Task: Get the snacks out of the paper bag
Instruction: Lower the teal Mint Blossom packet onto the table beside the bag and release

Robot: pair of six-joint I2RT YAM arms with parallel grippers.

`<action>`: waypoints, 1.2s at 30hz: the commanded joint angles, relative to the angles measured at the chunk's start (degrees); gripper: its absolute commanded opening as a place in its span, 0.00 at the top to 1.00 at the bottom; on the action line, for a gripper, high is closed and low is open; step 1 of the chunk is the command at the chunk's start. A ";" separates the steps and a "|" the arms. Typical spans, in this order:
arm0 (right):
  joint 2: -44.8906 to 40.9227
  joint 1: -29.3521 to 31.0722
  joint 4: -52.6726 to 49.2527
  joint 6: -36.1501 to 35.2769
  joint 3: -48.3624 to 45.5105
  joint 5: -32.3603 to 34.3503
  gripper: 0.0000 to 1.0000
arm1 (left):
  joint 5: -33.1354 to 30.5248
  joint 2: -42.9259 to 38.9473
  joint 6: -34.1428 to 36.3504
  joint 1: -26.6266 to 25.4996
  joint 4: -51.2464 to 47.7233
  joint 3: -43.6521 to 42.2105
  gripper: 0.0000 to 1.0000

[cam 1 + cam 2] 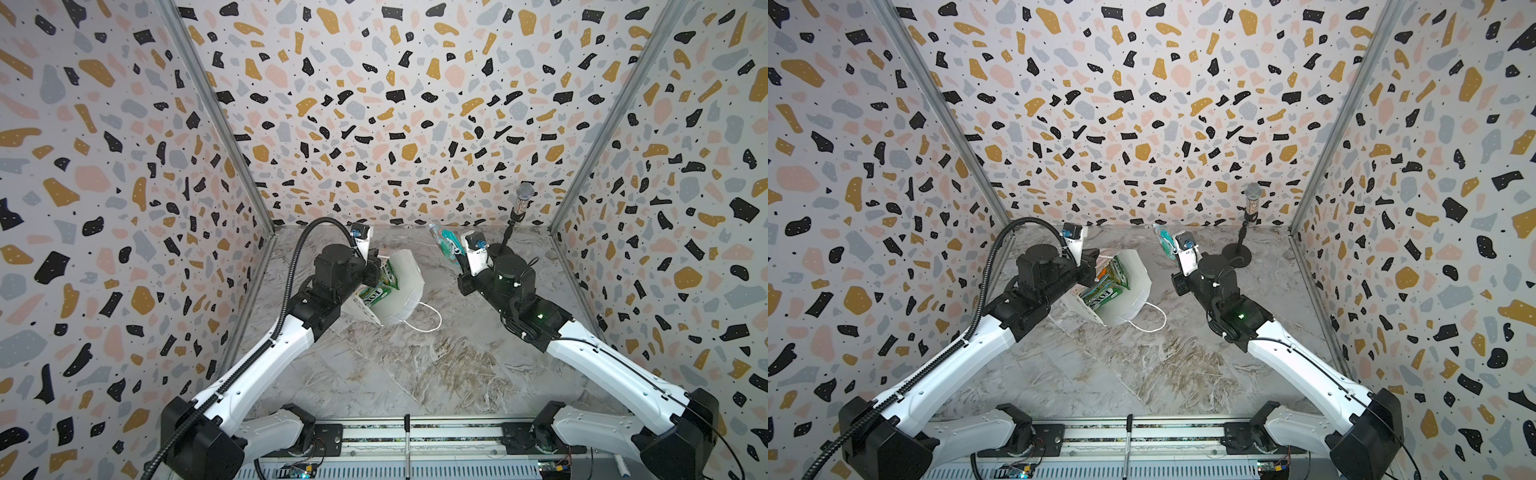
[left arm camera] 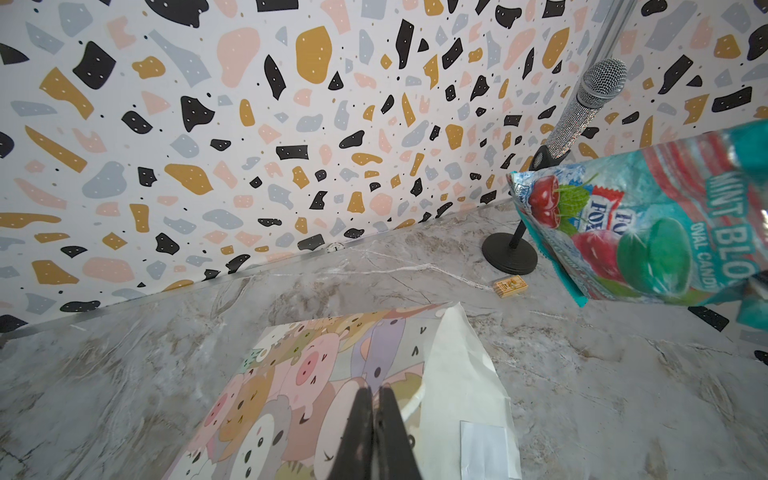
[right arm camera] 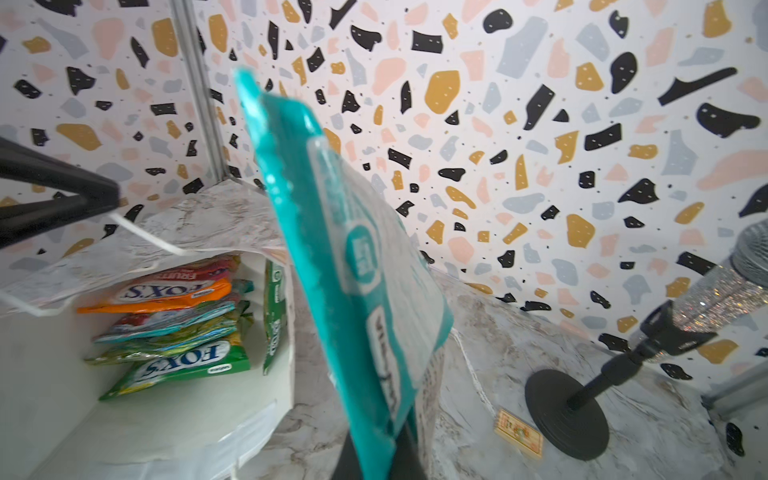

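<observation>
The white paper bag lies tipped on the marble floor, its mouth facing the right arm. My left gripper is shut on its upper cord handle, above the bag's colourful cartoon side. Several FOX'S snacks, orange, teal and green, are stacked inside the bag. My right gripper is shut on a teal-red snack packet, which it holds up in the air to the right of the bag, near the back wall.
A glittery microphone stands on a black round-based stand at the back right. A small yellow matchbox lies beside the base. The bag's other cord handle trails on the floor. Patterned walls close in three sides.
</observation>
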 commanded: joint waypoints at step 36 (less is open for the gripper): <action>32.96 -19.15 16.05 24.49 -2.24 -44.96 1.00 | -0.14 -0.07 0.85 -0.01 1.10 1.68 1.00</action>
